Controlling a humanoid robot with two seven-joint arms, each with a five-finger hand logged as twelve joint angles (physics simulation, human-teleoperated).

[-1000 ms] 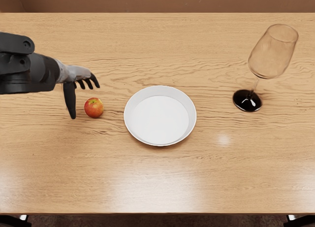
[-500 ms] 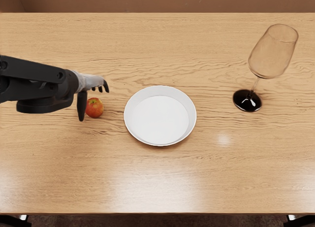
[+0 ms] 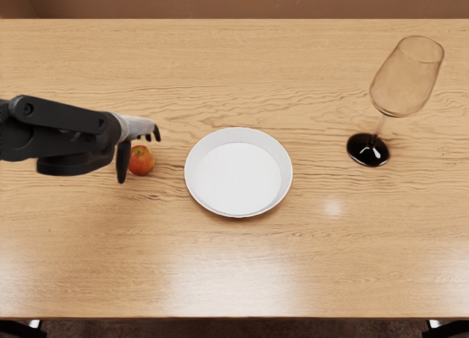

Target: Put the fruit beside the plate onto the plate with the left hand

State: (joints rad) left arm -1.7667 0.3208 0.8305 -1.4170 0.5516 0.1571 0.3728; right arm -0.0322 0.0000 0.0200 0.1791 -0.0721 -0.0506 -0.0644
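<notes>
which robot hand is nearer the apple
Left. The left robot hand hovers open just above and to the left of the apple, with its thumb pointing down beside it. The right robot hand is not in view.

1. Table (image 3: 293, 74): light wood, clear grain, satin sheen with soft glare patches
2. Plate (image 3: 238, 178): smooth white, matt, ceramic-looking
3. Wine glass (image 3: 405, 75): clear glass, glossy dark foot
4. Apple (image 3: 141, 160): smooth red skin, slight shine
5. Left hand (image 3: 135, 129): matt black and grey, plastic-looking

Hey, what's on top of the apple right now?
The left hand arches over the apple, fingers spread. One dark finger hangs down, covering its left edge; contact there cannot be seen.
</notes>
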